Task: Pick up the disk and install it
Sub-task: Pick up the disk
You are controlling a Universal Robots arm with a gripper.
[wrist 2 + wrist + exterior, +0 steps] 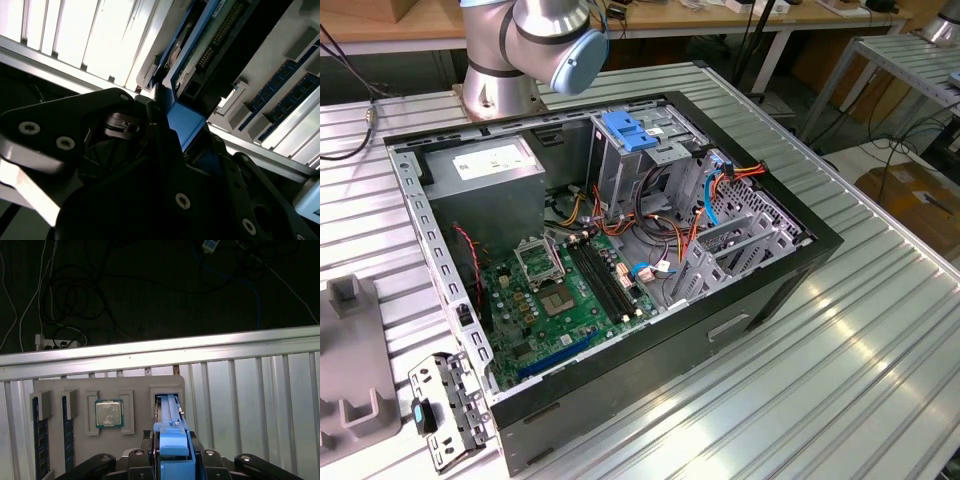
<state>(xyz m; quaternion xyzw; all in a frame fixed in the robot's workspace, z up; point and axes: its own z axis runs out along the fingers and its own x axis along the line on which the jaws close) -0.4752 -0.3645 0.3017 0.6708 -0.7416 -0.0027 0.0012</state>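
Exterior view: open black PC case (720,335) lies on the ribbed aluminium table (860,380). Green motherboard (570,290) exposed, bare-metal drive cage (630,160) with blue plastic top. Install not done, judging by the wrist views.

First wrist view: disk (169,412) stands on edge in a slot of the matte grey moulded tray (135,390), beside a square CPU (108,414) and RAM sticks (39,435). Gripper (176,457) narrow, black fingers clamped on the disk's glossy blue rail (175,440). Looks like the pick stage, disk not lifted out.

Second wrist view: disk edge-on, flat metal body, circuit board and pin connector showing, blue rail between the dark jaws.
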